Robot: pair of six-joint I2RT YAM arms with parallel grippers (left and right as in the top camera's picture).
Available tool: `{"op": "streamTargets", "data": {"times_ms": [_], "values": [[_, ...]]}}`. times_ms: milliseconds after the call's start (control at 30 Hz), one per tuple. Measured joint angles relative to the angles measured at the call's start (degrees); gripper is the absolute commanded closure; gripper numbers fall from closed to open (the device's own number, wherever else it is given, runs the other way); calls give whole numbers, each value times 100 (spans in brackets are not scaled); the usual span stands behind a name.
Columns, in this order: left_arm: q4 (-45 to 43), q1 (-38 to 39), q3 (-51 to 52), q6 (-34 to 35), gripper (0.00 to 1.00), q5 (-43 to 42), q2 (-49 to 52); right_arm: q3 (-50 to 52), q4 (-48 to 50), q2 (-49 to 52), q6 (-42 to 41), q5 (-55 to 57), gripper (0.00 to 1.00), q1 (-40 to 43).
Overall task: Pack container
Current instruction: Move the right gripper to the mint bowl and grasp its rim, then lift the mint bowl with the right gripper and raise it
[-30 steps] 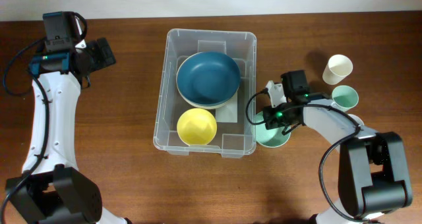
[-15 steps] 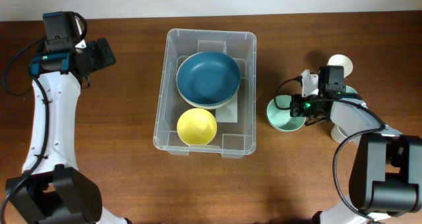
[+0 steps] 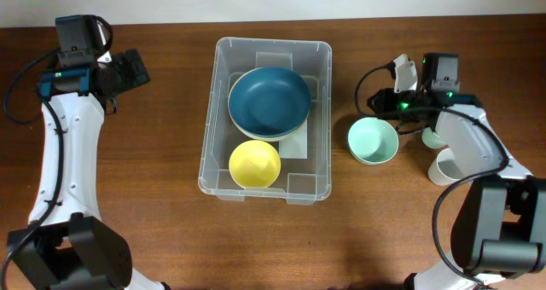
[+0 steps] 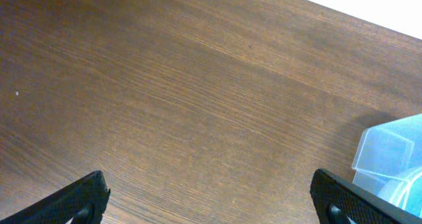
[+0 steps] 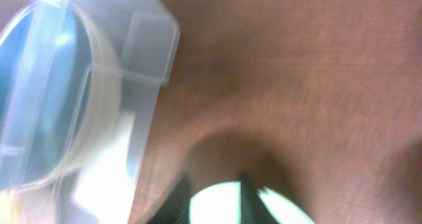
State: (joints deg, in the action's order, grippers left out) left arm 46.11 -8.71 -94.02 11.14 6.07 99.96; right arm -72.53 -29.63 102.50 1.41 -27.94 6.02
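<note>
Left hand [image 4: 208, 188]: spread wide, gripping nothing, over the brown desk [image 3: 153, 196] at the far left. Only its two dark fingertips [image 4: 86, 197] entered the wrist view, at the bottom corners.

Right hand [image 5: 212, 191]: sat above the far rim of the mint bowl [image 3: 373, 142], right of the container [image 3: 218, 136]. Its wrist view was smeared. Two dark fingers flanked a pale curved edge at the bottom of the frame and were cut off there. Whether they pinched that edge or stood clear of it could not be told.

Container: clear bin, upright at the middle of the desk, between the two arms. One corner showed at the right edge of the left wrist view, cropped.

Contents: blue bowl [image 3: 269, 101] in the far half, resting on a paler bowl of which only a sliver of rim [image 3: 256, 139] showed. Yellow bowl [image 3: 254, 164] in the near half, just beside the blue one. White label [image 3: 297, 147] on the base, partly covered by the bowls.

Outside: the mint bowl stood upright on the desk, near the container's right wall but apart from it. White cup [image 3: 444, 167] lay close against the right arm. A pale green item [image 3: 431, 137] beside it was mostly hidden by that arm, its shape not made out.
</note>
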Motion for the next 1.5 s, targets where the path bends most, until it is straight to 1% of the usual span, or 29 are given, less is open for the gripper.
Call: {"op": "streamTargets", "data": {"times_ms": [33, 67, 133, 267, 300, 667, 733, 767, 933, 1067, 1167, 1200, 1267, 1300, 1500], "values": [[4, 0, 0, 0, 0, 0, 0, -155, -249, 0, -15, 52, 29, 7], [2, 0, 0, 0, 0, 0, 0, -330, -463, 0, 9, 149, 21, 13], [0, 0, 0, 0, 0, 0, 0, -501, -787, 0, 136, 367, 14, 28], [2, 0, 0, 0, 0, 0, 0, -553, -1244, 0, 459, 992, 11, 33], [0, 0, 0, 0, 0, 0, 0, -527, -1228, 0, 599, 1137, 11, 33], [2, 0, 0, 0, 0, 0, 0, 144, -1165, 52, 1545, 1423, 11, 33], [2, 0, 0, 0, 0, 0, 0, 157, -1134, 146, 1681, 1423, 19, 33], [2, 0, 0, 0, 0, 0, 0, 162, -1082, 214, 1749, 1421, 21, 33], [0, 0, 0, 0, 0, 0, 0, 162, -678, 664, 2074, 1394, 23, 33], [0, 0, 0, 0, 0, 0, 0, 181, -372, 925, 2138, 1370, 36, 33], [0, 0, 0, 0, 0, 0, 0, 205, -122, 933, 2199, 1327, 64, 33], [0, 0, 0, 0, 0, 0, 0, 205, -105, 933, 2199, 1327, 70, 33], [2, 0, 0, 0, 0, 0, 0, 208, 46, 933, 2199, 1294, 89, 33], [2, 0, 0, 0, 0, 0, 0, 212, 81, 933, 2173, 1294, 96, 33], [2, 0, 0, 0, 0, 0, 0, 223, 400, 933, 2170, 1261, 96, 33]]}}
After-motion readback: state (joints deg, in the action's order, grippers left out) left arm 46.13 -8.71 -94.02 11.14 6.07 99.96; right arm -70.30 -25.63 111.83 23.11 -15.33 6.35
